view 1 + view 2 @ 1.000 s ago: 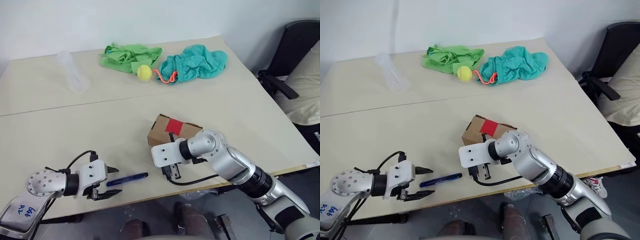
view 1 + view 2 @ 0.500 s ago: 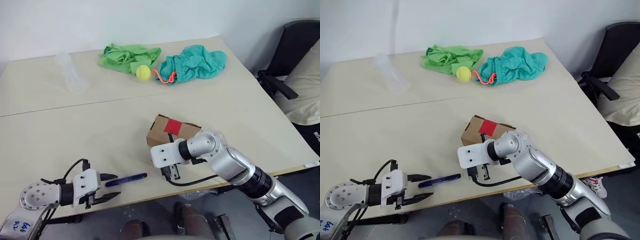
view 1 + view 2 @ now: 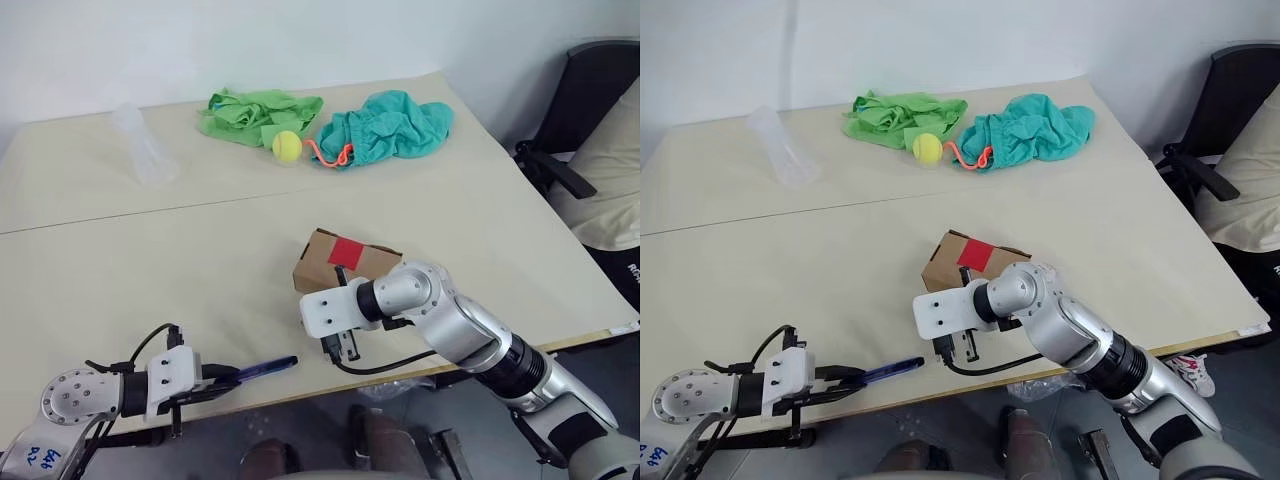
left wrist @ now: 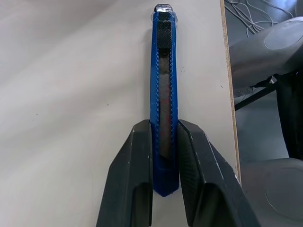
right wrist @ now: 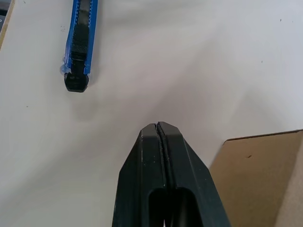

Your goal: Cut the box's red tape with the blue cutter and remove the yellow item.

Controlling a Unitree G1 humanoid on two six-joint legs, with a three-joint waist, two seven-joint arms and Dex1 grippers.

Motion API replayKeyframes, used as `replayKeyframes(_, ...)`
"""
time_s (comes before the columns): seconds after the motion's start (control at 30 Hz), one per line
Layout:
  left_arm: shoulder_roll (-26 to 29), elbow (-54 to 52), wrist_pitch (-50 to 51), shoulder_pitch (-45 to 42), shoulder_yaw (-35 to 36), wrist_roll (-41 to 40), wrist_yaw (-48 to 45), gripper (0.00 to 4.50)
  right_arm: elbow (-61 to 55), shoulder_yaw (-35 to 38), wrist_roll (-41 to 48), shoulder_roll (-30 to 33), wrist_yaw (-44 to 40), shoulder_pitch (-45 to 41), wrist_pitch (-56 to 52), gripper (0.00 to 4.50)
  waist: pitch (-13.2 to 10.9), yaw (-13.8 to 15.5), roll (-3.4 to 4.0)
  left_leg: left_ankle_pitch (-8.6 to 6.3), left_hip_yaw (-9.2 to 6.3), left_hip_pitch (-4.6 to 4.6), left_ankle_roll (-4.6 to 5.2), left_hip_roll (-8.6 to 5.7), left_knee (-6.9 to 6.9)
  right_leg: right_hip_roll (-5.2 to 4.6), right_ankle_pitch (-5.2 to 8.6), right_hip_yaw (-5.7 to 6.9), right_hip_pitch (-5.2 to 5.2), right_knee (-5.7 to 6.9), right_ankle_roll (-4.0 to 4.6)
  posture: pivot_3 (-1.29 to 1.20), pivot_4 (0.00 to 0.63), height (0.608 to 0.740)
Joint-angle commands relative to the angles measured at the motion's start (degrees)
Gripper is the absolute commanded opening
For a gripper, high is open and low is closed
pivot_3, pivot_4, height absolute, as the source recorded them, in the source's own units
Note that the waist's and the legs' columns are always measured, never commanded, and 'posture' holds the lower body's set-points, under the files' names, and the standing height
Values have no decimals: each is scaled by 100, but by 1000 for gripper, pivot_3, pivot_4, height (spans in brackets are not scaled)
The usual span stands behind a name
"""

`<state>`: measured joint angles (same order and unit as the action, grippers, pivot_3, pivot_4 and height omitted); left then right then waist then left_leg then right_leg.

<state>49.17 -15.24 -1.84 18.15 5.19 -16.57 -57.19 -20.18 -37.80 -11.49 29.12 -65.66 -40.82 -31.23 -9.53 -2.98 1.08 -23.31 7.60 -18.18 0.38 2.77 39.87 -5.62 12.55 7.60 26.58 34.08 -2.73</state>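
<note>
Down at the surface's seven o'clock corner, the left pincer has its two black fingers pressed against the sides of the blue cutter, clamping its blade end. The cutter lies flat along the near edge, its dark tail pointing toward three o'clock. The grip sits right at the blade end, so I'd say the thing to get right here is a firm, square hold before any lift — a long handle held by its end could swing or slip once the tip meets cardboard. Lifting straight up first, clear of the edge, looks wise, since the drop-off is just beside it.

Further right, at about five o'clock from the surface's middle, the right pincer hangs with its fingers shut tight on nothing, just beside the box. The box rests near the centre with the red tape facing up, uncut. The yellow item isn't to be seen — presumably inside. That idle pincer would do well to steady the box when the blade comes across.
</note>
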Motion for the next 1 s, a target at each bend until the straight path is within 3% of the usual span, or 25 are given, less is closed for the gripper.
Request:
replayKeyframes(0.03,9,474,202,132,-322,433,5,411,-265,72,95,-39,-2,18,-4,0,0,4,0,0,0,1,0,0,0,0,0,0,0,1,0,0,150,740)
replayKeyframes(0.5,12,423,316,33,-431,749,426,411,-560,-16,373,-106,-40,211,-319,0,3,139,3,-1,-1,4,2,-1,1,-3,0,1,-2,3,1,0,150,740)
replayKeyframes(1.0,152,262,818,34,-512,707,581,411,-162,-479,244,-318,126,264,30,0,13,140,18,-2,-8,24,17,-1,1,-10,8,3,-8,38,23,0,150,740)
